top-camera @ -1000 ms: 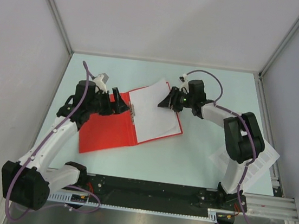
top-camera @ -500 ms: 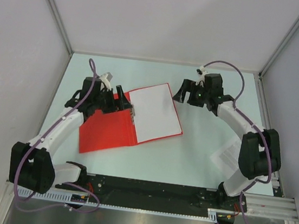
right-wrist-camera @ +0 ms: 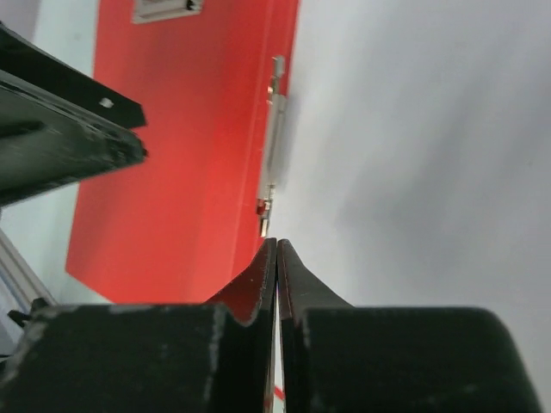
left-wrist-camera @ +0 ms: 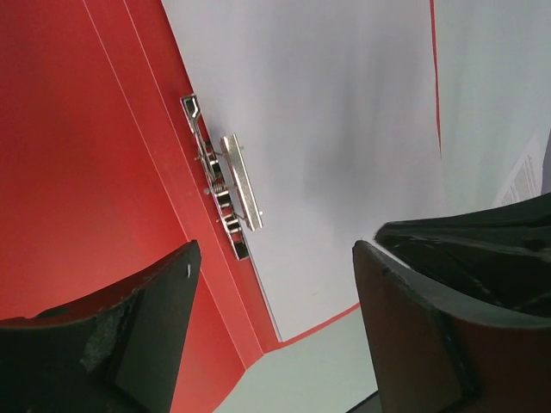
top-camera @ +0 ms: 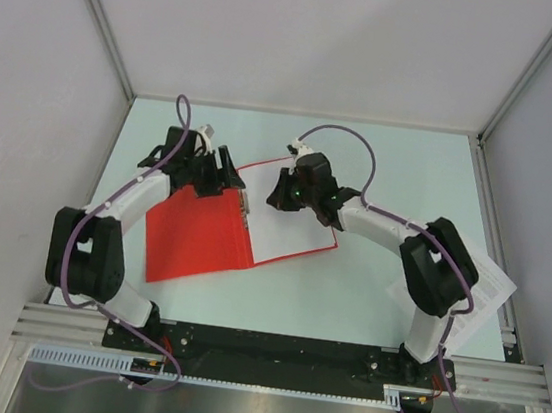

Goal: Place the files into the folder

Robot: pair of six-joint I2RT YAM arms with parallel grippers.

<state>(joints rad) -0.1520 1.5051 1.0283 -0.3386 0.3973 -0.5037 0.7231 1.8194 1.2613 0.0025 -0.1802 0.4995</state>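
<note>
Red folder (top-camera: 197,237) lies open, left of desk (top-camera: 347,286) centre, toward the far edge. White files (top-camera: 294,227) lie flat on its right leaf, beside the metal clip (left-wrist-camera: 225,185). Left gripper (top-camera: 221,182) hovers over the spine's far end, fingers spread wide. Right gripper (top-camera: 277,199) is over the sheet, fingers pressed together. Loose printed sheets (top-camera: 493,284) lie at the desk's right edge.

Pale table (top-camera: 367,288), open red folder (top-camera: 196,242), printed sheet (top-camera: 493,282)
</note>
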